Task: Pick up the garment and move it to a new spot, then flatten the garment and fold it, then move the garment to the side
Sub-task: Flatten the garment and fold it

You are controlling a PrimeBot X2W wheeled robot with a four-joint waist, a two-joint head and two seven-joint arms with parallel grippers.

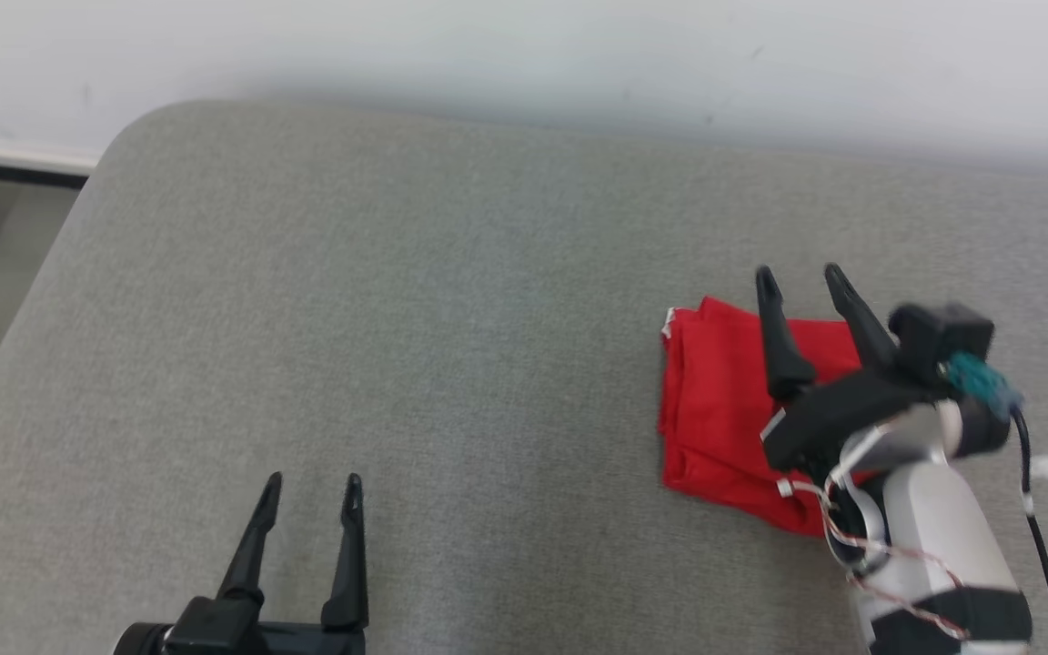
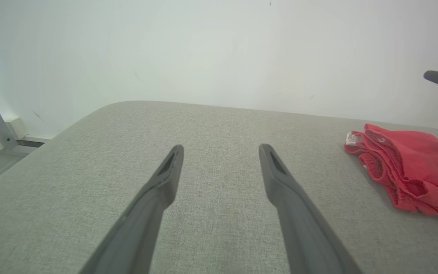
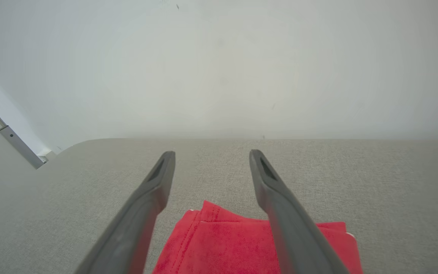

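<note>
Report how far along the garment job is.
Done, it seems: the red garment lies folded near the right side of the grey pad. In hand: nothing; the right tool hangs open above it, the left tool open apart from it. Left: probably only pulling the arms back.

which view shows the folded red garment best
The head view: it looks down on the folded red fabric garment, showing its left edge and corners, though the right gripper overlaps its right side. The left wrist view shows its layers side-on, cropped at the frame edge. The right wrist view catches one end between the open fingers.
</note>
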